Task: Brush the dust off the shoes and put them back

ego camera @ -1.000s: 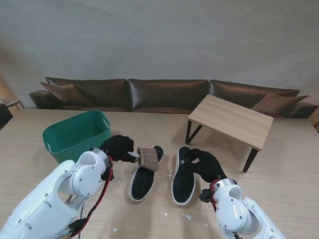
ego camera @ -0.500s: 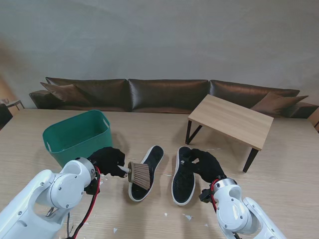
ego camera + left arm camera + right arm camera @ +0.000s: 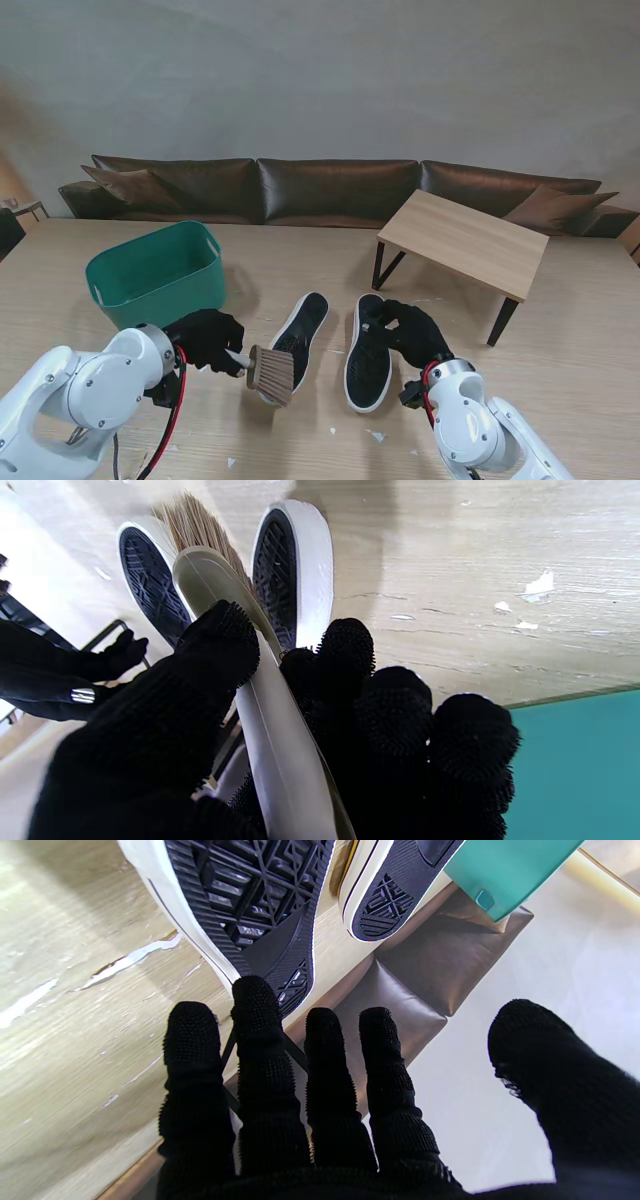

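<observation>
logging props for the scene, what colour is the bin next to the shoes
Teal green. The bin shows best in the stand view, left of the shoes.

Black-soled white shoes, green bin.

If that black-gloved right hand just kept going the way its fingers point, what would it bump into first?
Most likely the right shoe, lying sole up: the right hand is open and its fingers point at that sole's rim, one fingertip overlapping it in the wrist view. Whether it already touches is unclear. The left shoe lies farther on.

Soft, even daylight, faint shadows; wrist views bend at their edges.
</observation>
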Action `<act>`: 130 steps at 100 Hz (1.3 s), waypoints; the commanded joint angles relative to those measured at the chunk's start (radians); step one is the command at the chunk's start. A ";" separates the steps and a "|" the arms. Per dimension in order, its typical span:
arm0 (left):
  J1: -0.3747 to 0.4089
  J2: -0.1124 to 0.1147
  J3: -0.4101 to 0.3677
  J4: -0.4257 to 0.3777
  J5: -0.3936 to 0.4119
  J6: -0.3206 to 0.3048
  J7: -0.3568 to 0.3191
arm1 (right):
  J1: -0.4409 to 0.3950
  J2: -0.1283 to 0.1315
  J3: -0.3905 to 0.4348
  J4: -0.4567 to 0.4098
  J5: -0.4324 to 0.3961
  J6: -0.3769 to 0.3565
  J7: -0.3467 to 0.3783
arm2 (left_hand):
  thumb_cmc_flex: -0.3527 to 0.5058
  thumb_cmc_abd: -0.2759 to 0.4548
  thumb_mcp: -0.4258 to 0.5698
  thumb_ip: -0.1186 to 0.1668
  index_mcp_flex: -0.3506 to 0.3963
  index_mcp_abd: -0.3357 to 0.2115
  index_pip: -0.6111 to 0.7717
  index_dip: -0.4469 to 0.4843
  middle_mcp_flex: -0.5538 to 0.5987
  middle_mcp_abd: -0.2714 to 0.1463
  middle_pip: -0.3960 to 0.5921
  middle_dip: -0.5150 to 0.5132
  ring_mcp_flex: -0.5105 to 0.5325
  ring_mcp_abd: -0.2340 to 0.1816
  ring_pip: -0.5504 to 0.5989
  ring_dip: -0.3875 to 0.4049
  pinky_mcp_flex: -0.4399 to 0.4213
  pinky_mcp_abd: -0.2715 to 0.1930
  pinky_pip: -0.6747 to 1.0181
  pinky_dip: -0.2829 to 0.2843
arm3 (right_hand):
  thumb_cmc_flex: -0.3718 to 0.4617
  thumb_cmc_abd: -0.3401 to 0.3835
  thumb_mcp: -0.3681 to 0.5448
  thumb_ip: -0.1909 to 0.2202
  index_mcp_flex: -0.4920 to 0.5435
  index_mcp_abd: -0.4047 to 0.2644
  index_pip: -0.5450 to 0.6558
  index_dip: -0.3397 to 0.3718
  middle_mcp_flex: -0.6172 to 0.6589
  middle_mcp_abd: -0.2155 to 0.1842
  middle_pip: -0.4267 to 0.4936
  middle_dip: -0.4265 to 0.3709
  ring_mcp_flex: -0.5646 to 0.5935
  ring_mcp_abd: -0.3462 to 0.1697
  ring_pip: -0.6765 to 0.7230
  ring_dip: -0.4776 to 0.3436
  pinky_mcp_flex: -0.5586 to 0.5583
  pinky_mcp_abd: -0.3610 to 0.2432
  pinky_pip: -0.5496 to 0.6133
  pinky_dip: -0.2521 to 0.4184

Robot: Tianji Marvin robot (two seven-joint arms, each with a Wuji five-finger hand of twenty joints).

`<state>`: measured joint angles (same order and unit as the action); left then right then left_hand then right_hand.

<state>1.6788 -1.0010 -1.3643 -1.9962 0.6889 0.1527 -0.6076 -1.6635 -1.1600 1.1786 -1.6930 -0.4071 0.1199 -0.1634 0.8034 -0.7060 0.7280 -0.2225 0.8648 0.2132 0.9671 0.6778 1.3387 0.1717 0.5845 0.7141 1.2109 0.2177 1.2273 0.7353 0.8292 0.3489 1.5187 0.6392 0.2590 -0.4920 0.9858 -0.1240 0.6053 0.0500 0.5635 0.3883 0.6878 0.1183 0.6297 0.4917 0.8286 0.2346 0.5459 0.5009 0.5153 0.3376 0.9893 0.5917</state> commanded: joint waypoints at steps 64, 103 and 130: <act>-0.149 -0.082 0.134 0.170 -0.068 -0.125 0.464 | -0.002 -0.006 -0.007 0.006 0.003 -0.003 0.000 | 0.096 0.036 0.043 0.028 0.028 -0.017 0.049 0.028 0.045 0.005 -0.007 -0.003 0.055 -0.017 -0.014 0.020 -0.015 0.016 0.029 0.026 | -0.046 0.029 0.013 0.027 -0.002 0.000 0.014 -0.010 0.008 0.011 0.007 -0.014 0.023 0.004 0.014 -0.003 -0.207 0.017 0.004 0.005; -0.317 -0.118 0.306 0.397 -0.064 -0.085 0.608 | -0.004 -0.006 -0.004 0.001 0.006 0.004 0.004 | 0.095 0.028 0.055 0.025 0.033 -0.013 0.049 0.025 0.047 0.007 -0.005 0.003 0.056 -0.007 -0.019 0.020 -0.013 0.027 0.029 0.024 | -0.046 0.031 0.014 0.027 -0.002 0.002 0.014 -0.010 0.010 0.012 0.008 -0.014 0.023 0.006 0.015 -0.003 -0.207 0.018 0.004 0.005; -0.339 -0.107 0.326 0.434 -0.032 -0.038 0.561 | -0.004 -0.004 -0.004 0.000 0.008 0.000 0.011 | 0.094 0.027 0.057 0.023 0.034 -0.013 0.051 0.024 0.048 0.006 -0.005 0.004 0.056 -0.007 -0.020 0.020 -0.013 0.028 0.029 0.023 | -0.046 0.032 0.014 0.027 -0.001 0.004 0.015 -0.010 0.012 0.012 0.008 -0.014 0.023 0.005 0.015 -0.003 -0.208 0.017 0.004 0.004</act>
<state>1.3379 -1.1085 -1.0342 -1.5660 0.6570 0.0996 -0.0187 -1.6628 -1.1617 1.1768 -1.6875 -0.3996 0.1219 -0.1709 0.8212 -0.7059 0.7175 -0.2225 0.8634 0.2236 0.9611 0.6809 1.3390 0.1817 0.5775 0.7139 1.2109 0.2305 1.2126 0.7397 0.8180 0.3589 1.5187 0.6504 0.2590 -0.4920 0.9858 -0.1240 0.6053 0.0504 0.5640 0.3883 0.6878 0.1220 0.6298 0.4916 0.8285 0.2371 0.5469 0.5009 0.5152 0.3376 0.9893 0.5917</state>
